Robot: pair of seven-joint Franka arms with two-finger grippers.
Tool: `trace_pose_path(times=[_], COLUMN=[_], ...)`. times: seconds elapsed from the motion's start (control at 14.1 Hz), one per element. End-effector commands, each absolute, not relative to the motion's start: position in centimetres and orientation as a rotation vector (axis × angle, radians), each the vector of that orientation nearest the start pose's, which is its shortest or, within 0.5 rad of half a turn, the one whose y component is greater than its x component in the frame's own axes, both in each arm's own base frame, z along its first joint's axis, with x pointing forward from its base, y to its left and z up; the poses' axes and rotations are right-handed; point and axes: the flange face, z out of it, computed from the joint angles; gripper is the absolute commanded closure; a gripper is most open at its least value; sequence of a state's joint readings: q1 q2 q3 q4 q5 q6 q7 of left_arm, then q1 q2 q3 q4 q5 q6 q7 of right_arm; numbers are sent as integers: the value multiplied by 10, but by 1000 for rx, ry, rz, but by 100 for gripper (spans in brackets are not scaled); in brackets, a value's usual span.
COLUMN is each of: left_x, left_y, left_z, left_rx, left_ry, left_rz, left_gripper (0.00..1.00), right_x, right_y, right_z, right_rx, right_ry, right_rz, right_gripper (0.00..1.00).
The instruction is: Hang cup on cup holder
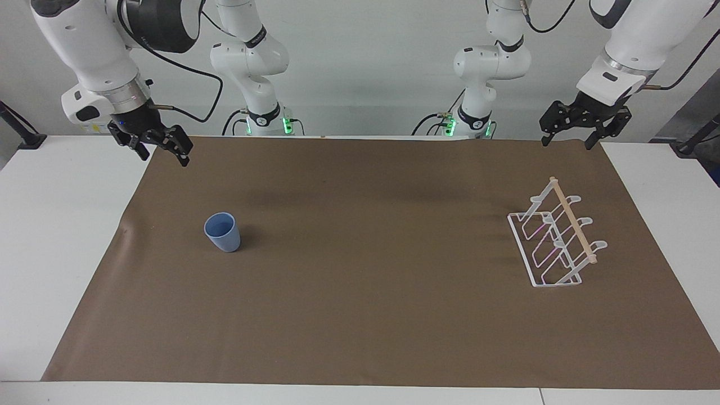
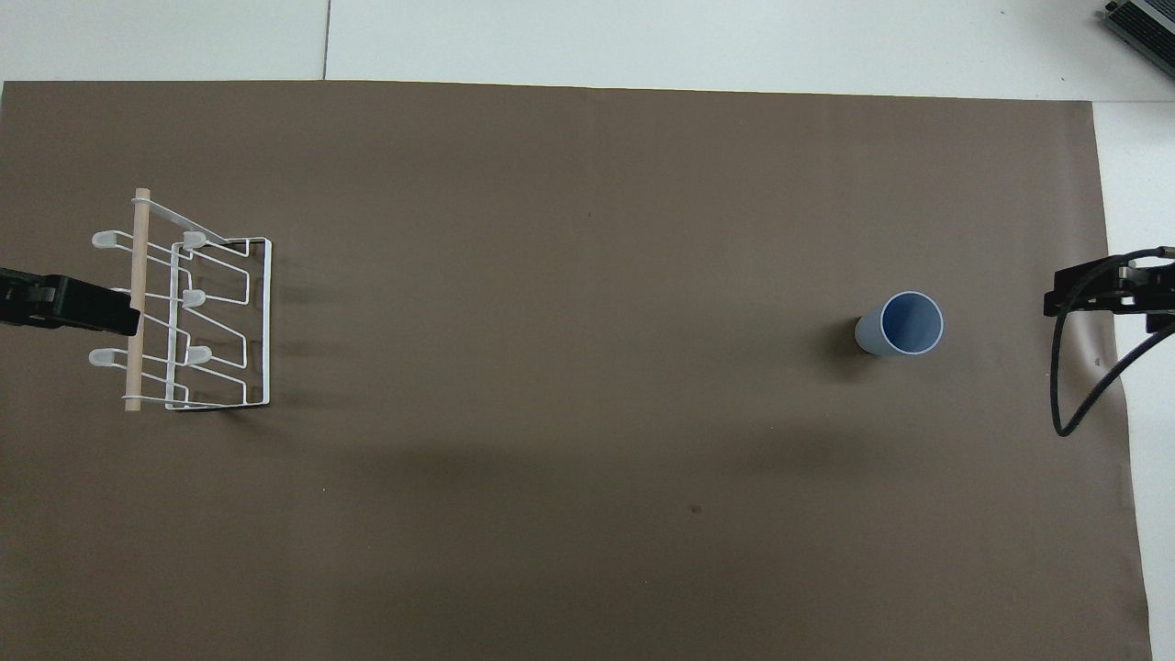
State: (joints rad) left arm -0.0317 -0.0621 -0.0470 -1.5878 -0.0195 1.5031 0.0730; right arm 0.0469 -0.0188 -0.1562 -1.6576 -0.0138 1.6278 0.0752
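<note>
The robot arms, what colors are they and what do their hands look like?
Both arms are glossy white with rounded joints and black bands. Each ends in a black two-finger claw, the right gripper and the left gripper. Black cables loop along them, and small green lights glow at their bases.

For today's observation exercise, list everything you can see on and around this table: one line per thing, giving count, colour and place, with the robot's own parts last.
cup: one, light blue, upright and open end up on the brown mat, toward the right arm's end of the table.
cup holder: one, white wire with a light wooden rod across the top, on the mat toward the left arm's end; nothing hangs on it.
mat: one, brown, covering most of the table.
table: one, white, showing around the mat.
right gripper: one, black, open, raised over the mat's edge near the robots; waiting.
left gripper: one, black, open, raised over the mat's edge; waiting.
</note>
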Motion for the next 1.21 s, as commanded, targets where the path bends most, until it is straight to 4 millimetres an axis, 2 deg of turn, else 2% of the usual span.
trace_pose_path(times=[0.0, 0.28, 0.57, 0.71, 1.14], left_x=[518, 519, 522, 521, 518], left_y=[-38, -47, -45, -46, -40], left_z=[644, 644, 645, 644, 638], left_rx=[-3158, -3152, -3155, -3152, -3151], left_ry=[215, 235, 226, 228, 225], left_rz=[-7, -16, -26, -11, 13], left_gripper=[0, 0, 0, 0, 0], right_x=[543, 542, 542, 542, 531], right_y=[-62, -62, -62, -54, -53], right_z=[598, 598, 600, 599, 578], right_rx=[-3118, -3117, -3118, -3119, -3117], right_ry=[259, 266, 262, 233, 175], right_rz=[3, 17, -2, 3, 10], right_gripper=[0, 0, 0, 0, 0])
